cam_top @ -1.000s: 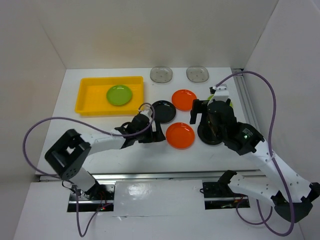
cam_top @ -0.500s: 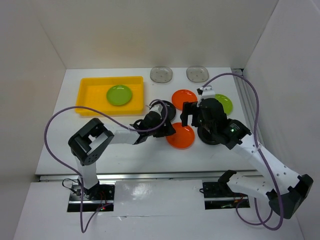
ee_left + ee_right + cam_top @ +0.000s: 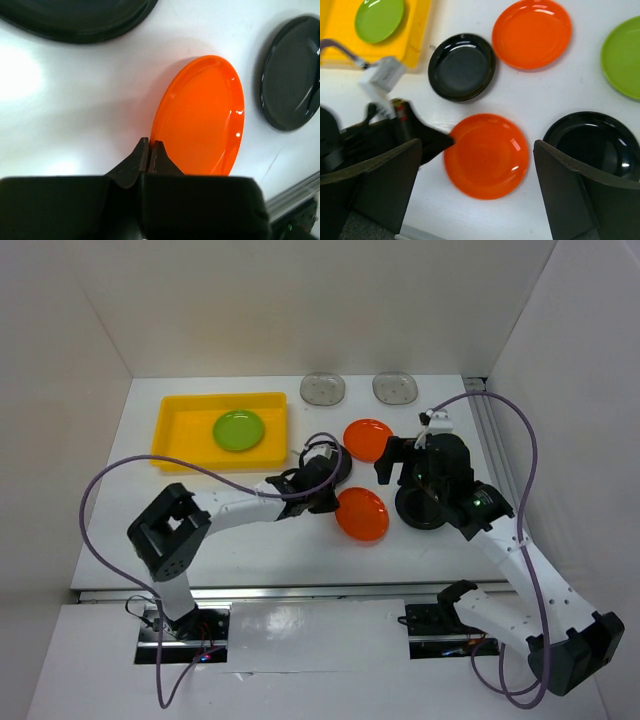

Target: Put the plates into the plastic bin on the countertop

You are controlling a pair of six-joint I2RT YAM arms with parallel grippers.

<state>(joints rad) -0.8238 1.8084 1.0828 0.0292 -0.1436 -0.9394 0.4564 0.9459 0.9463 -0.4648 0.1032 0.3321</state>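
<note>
My left gripper (image 3: pixel 330 500) (image 3: pixel 150 146) is shut on the left rim of an orange plate (image 3: pixel 364 515) (image 3: pixel 200 120) (image 3: pixel 487 156) at mid-table. Above that plate my right gripper (image 3: pixel 402 466) (image 3: pixel 477 150) hangs open and holds nothing. The yellow plastic bin (image 3: pixel 182 436) (image 3: pixel 337 30) sits at the back left with a lime green plate (image 3: pixel 238 429) (image 3: pixel 379 17) inside. On the white countertop (image 3: pixel 250 540) lie a second orange plate (image 3: pixel 367 438) (image 3: pixel 531 32), a black plate (image 3: pixel 334 462) (image 3: pixel 462 66) and another black plate (image 3: pixel 425 508) (image 3: pixel 592 142). A second green plate (image 3: pixel 625 55) shows only in the right wrist view.
Two translucent grey plates (image 3: pixel 323 388) (image 3: pixel 396 388) rest against the back wall. White walls close in the table at the left, back and right. A purple cable (image 3: pixel 110 480) loops from the left arm over the table's left side.
My left gripper has reached the orange plate's rim and shut on it. The right arm swung slightly right and stayed open.
</note>
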